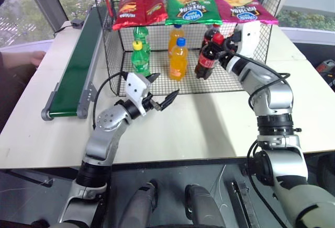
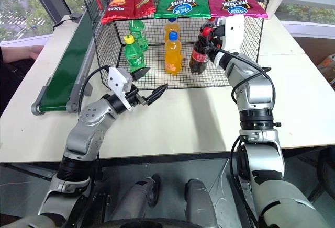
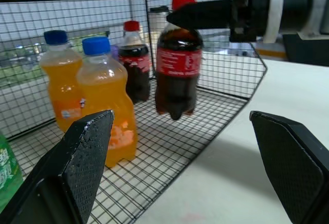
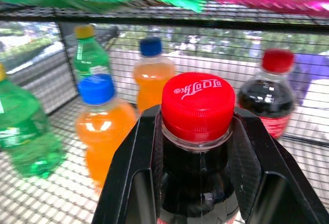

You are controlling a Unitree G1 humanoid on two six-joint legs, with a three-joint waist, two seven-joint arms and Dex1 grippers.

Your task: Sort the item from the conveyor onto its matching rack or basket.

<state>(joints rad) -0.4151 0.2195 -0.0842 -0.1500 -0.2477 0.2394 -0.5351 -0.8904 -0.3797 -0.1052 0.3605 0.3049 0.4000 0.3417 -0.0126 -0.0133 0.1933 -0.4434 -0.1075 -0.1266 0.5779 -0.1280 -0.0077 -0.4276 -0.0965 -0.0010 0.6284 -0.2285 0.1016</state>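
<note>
The item, a cola bottle (image 1: pixel 205 59) with a red cap (image 4: pixel 198 106) and red label, hangs upright a little above the mesh floor at the front right of the black wire rack (image 1: pixel 111 45). My right gripper (image 1: pixel 220 43) is shut on its neck just under the cap. My left gripper (image 1: pixel 168 83) is open and holds nothing, above the table just in front of the rack and left of the bottle. The green conveyor (image 1: pixel 78 66) runs along the table's left side, with nothing on the part I see.
Inside the rack stand another cola bottle (image 3: pixel 134 62), two orange soda bottles (image 1: pixel 178 58) and two green ones (image 1: pixel 140 55). Three chip bags (image 1: pixel 192 6) lie on the top shelf. A person's hand (image 1: pixel 36 56) rests left of the conveyor.
</note>
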